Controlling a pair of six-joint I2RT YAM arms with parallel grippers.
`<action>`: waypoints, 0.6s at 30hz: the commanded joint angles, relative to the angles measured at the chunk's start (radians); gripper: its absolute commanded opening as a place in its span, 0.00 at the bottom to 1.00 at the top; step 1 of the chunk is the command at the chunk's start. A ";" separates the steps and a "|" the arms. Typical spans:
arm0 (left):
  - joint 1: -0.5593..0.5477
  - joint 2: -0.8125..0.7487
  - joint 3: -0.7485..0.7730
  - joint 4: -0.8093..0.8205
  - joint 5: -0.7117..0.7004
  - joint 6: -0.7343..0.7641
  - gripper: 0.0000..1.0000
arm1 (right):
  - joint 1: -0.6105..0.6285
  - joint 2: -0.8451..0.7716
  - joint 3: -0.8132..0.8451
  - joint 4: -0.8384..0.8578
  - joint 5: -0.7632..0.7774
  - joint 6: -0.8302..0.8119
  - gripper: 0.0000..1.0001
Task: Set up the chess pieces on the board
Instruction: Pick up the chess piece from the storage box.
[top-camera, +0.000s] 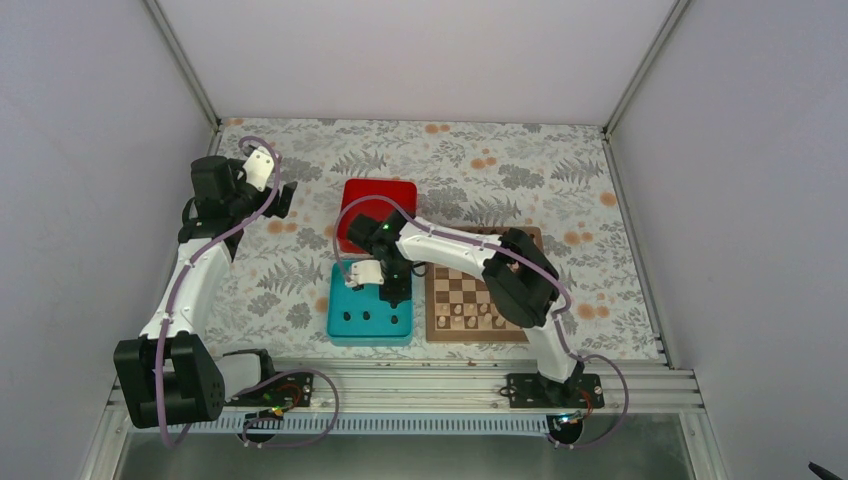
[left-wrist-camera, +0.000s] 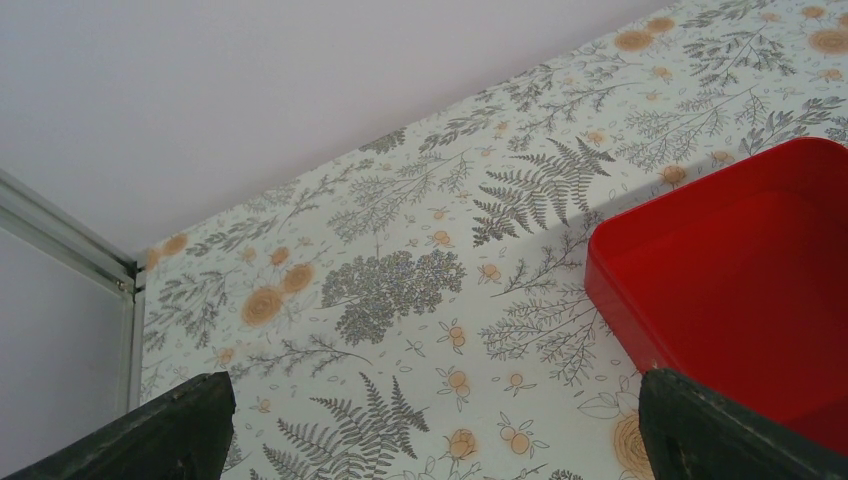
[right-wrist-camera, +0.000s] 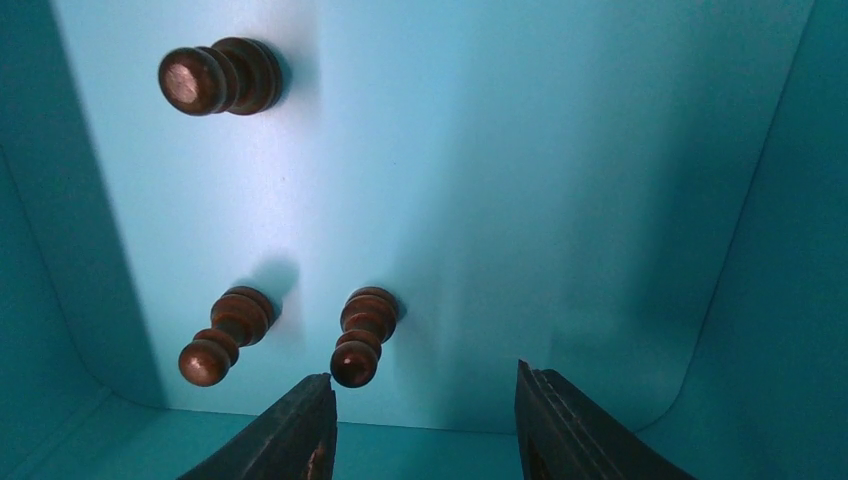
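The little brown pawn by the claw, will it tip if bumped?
Probably yes: the pawn stands tall and thin on a small round base. Once tipped, it would likely roll, being round. Its shiny wood may slip in the right gripper.

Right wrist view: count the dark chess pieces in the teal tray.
3 chess pieces on the teal tray: one at upper left; two side by side lower down, just ahead of the open right gripper. Others may lie outside the frame.
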 joint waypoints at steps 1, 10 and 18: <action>0.007 -0.012 0.000 0.012 0.007 0.000 1.00 | 0.016 0.018 0.013 0.006 -0.011 -0.007 0.47; 0.007 -0.011 -0.002 0.012 0.007 0.002 1.00 | 0.019 0.037 0.031 0.002 -0.018 -0.008 0.47; 0.007 -0.011 -0.001 0.013 0.008 0.002 1.00 | 0.022 0.050 0.022 0.018 -0.025 -0.011 0.40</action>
